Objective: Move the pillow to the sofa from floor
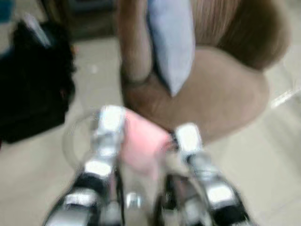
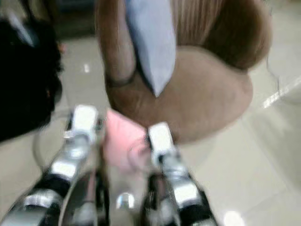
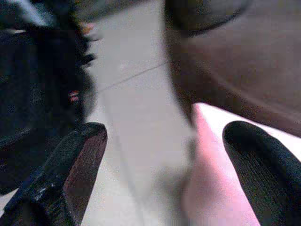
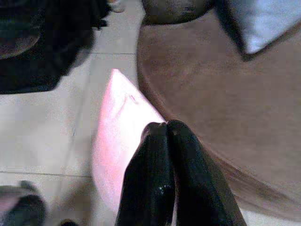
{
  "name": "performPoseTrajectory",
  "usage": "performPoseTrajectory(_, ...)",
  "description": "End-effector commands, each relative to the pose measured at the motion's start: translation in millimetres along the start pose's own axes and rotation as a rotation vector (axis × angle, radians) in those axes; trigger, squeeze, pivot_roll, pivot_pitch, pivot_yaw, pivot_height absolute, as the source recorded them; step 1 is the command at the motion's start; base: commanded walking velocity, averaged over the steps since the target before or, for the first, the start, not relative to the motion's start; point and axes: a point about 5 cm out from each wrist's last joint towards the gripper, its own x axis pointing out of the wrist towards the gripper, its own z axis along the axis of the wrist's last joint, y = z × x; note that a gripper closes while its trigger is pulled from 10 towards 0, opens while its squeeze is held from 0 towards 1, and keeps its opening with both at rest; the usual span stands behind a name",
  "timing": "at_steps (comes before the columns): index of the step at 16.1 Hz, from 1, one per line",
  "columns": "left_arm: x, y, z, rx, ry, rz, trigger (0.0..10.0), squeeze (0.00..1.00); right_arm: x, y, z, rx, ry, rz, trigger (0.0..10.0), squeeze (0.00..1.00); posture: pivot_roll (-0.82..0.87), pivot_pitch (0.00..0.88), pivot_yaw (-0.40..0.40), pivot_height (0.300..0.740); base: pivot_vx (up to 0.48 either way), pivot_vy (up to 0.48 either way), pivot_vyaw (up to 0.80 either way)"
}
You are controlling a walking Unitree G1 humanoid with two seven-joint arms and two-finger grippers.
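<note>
A pink pillow (image 1: pixel 141 141) is seen between the two silver arms, in front of the rounded brown sofa (image 1: pixel 221 94) and just beside its front edge, above the pale tiled floor (image 1: pixel 37 160). The head views are blurred. The right gripper (image 4: pixel 165 129) is seen with its two black fingers pressed together at the tips, against the edge of the pink pillow; whether cloth is pinched between them cannot be told. The left gripper (image 3: pixel 164 136) is held wide open, one finger (image 3: pixel 80 160) over bare floor and the other finger (image 3: pixel 263 160) against the pillow's surface, so nothing is clamped by it. A light blue cushion (image 1: pixel 171 42) is propped upright on the sofa seat, leaning against the backrest. A black bag (image 1: pixel 33 80) is set on the floor on the robot's left, apart from the sofa.
</note>
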Motion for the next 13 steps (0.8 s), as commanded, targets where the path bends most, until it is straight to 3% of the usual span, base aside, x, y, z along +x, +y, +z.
performPoseTrajectory(1,-4.2,-13.2,-0.3,-0.021,-0.002,-0.034,10.0,0.0,-6.6,-9.4,-9.5,-0.001,0.039,-0.026,10.0,0.0,-0.03,0.273,-0.08,0.633,0.0,0.0,0.0)
performPoseTrajectory(6,-4.7,-13.2,3.7,0.011,-0.03,-0.019,10.0,0.0,-4.1,-14.1,-7.0,-0.006,0.042,-0.045,10.0,0.0,-0.02,0.279,-0.083,0.633,0.0,0.0,0.0)
performPoseTrajectory(10,-3.9,-12.6,4.5,-0.016,-0.016,-0.004,10.0,0.0,-3.2,-12.6,-7.1,-0.006,0.043,-0.034,10.0,0.0,-0.02,0.268,-0.083,0.633,0.0,-0.457,0.0)
performPoseTrajectory(13,-4.6,-13.2,1.8,-0.075,-0.001,-0.004,10.0,0.0,-3.5,-12.9,-8.3,-0.009,0.046,-0.031,10.0,0.0,-0.02,0.253,-0.085,0.633,0.0,0.0,0.0)
